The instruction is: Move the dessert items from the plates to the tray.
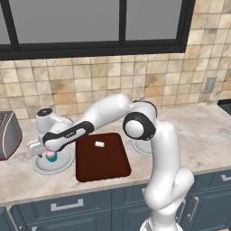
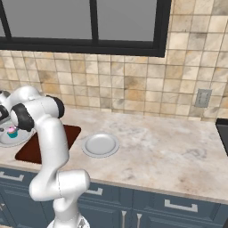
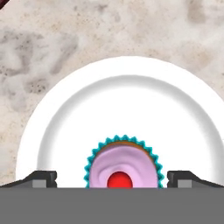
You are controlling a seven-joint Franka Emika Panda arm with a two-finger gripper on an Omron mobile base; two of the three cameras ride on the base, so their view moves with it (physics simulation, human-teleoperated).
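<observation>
Cupcake (image 3: 121, 165), unlabelled, sits on plate (image 3: 65, 131) between the spread tool (image 3: 112, 178) tips.

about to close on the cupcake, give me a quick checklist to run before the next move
1. Jaws open: ok. The gripper shows one fingertip on each side of the cupcake, with a gap on both sides.
2. Cupcake centred between the fingertips: not quite, nearer the right one in the hand view.
3. Cupcake upright on its plate: ok, cherry faces up.
4. Gripper low enough to grasp: cannot tell; the left base view puts it right over the cupcake, but the height is unclear.
5. Room on the tray: ok, bare space around the white block already on it.
6. Other plate emptied: ok.
</observation>
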